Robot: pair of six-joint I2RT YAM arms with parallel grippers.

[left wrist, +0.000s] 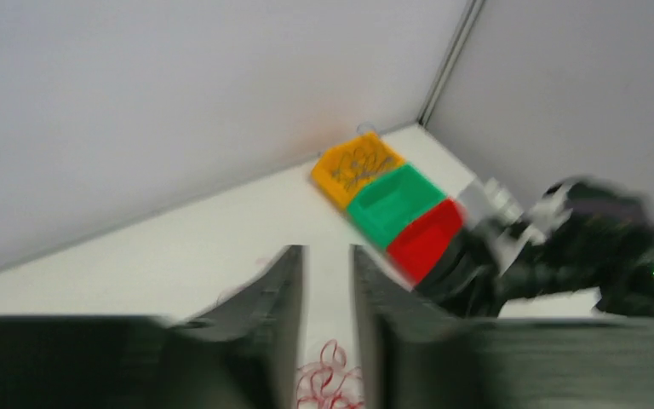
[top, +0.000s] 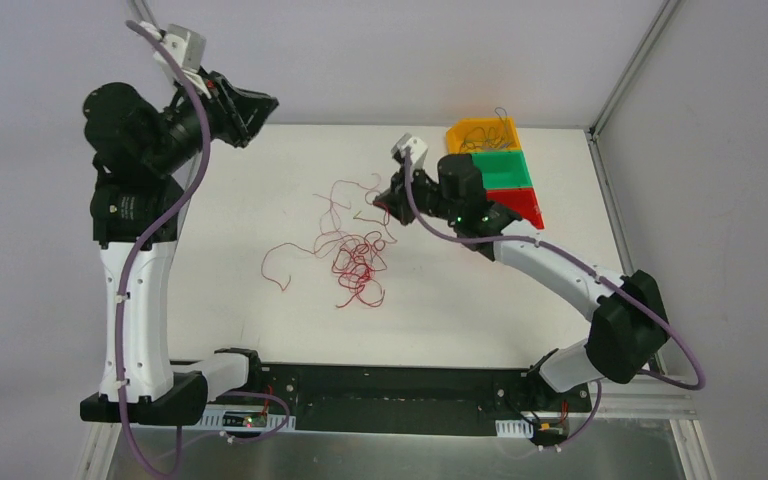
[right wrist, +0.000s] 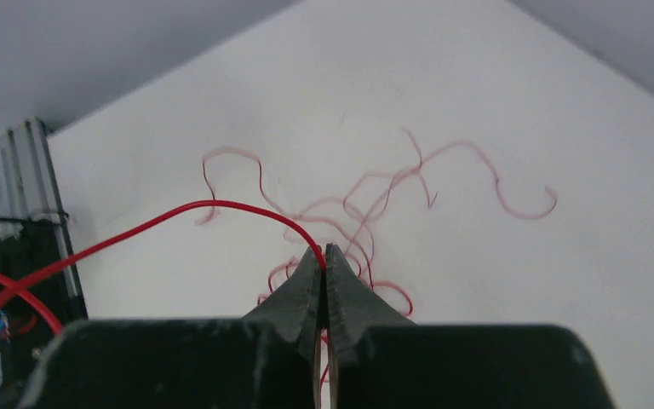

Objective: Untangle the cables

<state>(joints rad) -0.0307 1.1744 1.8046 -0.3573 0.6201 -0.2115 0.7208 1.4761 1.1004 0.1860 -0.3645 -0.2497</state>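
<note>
Cables [top: 355, 255] sprawl on white table [top: 260, 310] by grey walls [top: 360, 60]; right claw [right wrist: 325, 250] pinches one, left claw [left wrist: 328, 253] barely parted, empty.

We're in a robotics lab: a bare white surface [top: 260, 320] boxed in by plain grey panel walls [top: 360, 50] on aluminium frame posts [top: 630, 70]. A black-and-white left robot arm [top: 140, 300] and its right twin [top: 550, 265] are bolted to a black base rail [top: 390, 385].

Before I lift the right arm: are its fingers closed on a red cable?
Yes, the right fingers meet at their tips, pinching a red cable.
</note>
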